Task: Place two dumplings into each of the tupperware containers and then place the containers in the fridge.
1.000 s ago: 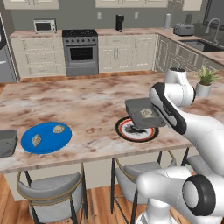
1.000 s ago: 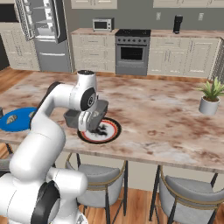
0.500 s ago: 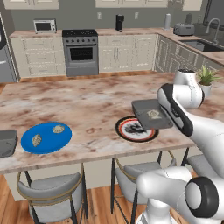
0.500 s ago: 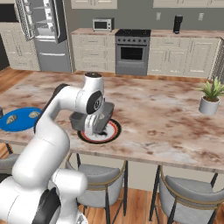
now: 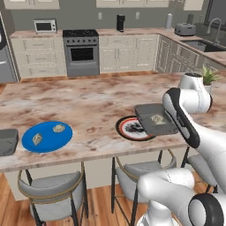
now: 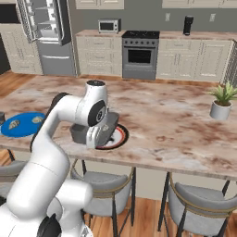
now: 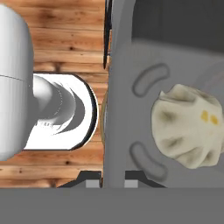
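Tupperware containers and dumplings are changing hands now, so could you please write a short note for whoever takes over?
Gripper: jaws shut on the rim of one tupperware container, held above the black-and-red rimmed plate.
One dumpling is visible inside it.
Other container sits at the left end of the counter; two more dumplings lie on the blue plate.
Fridge door stands open.
Left: finish filling, then fridge both.

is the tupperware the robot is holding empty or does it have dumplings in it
Not empty. The tupperware container, gripped at its rim over the black-and-red rimmed plate, holds a dumpling; the views show only one for certain.
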